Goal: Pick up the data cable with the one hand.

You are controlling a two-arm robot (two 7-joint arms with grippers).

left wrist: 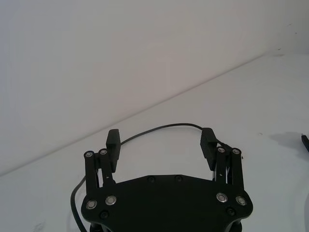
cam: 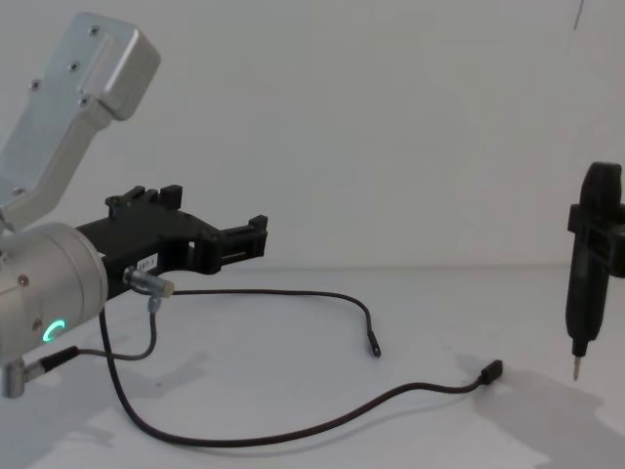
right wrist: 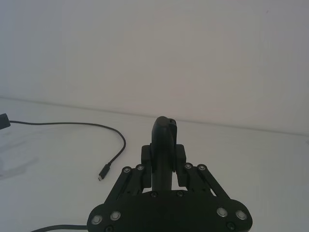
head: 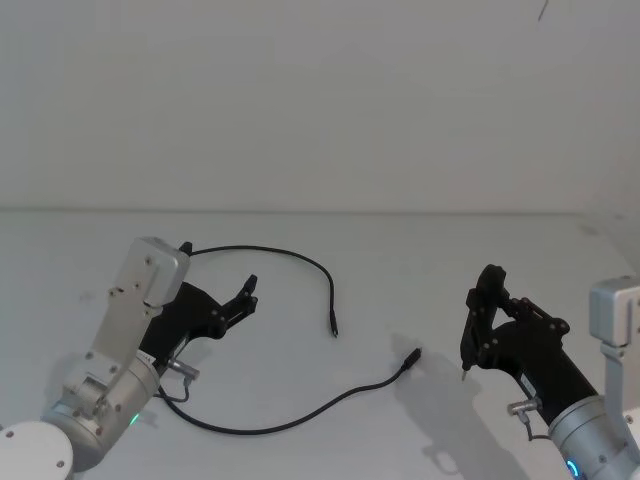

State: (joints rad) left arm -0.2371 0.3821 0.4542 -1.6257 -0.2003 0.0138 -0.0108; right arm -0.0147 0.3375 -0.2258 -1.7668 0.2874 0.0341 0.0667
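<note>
Both hands hung above the tabletop: the left hand, jaws wide and empty, mid-approach, seemingly needed to drop onto the cable; the right hand clamped a tool.

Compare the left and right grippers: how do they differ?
The left gripper is open and empty; the right gripper is shut on a slim black tool. The left gripper points forward near the cable; the right gripper holds its tool upright, tip down. Both are black and hover off the table.
</note>
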